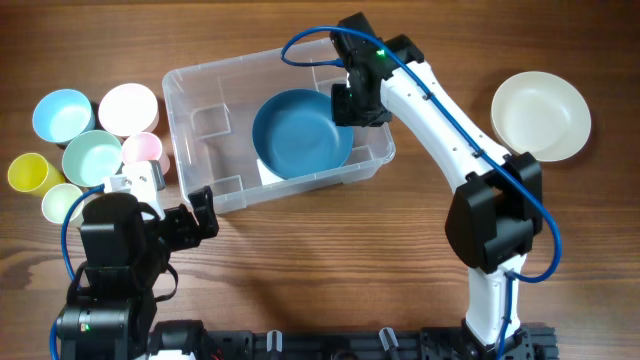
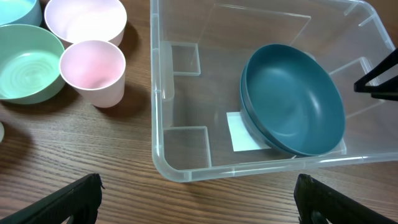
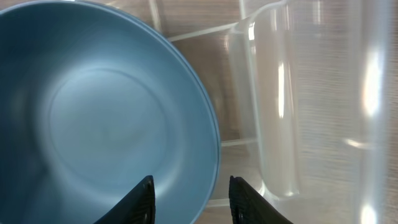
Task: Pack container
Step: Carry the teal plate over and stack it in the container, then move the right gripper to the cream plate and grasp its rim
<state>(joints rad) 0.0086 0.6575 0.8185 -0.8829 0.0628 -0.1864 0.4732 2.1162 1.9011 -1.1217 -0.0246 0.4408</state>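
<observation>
Blue bowl (image 1: 300, 133) is seen inside the clear container (image 1: 190, 120) in the middle of the table (image 1: 330, 260), and looks a little tipped; the right gripper (image 3: 190, 182) is held with its fingers apart, the bowl's rim below them; it is best lifted straight up so the bowl is not knocked; the left gripper (image 2: 198, 182) is held wide open beside the container

A robotics lab bench: wooden table (image 1: 330, 262), robot arm (image 1: 440, 115) on a black mounting rail (image 1: 350, 346).
</observation>
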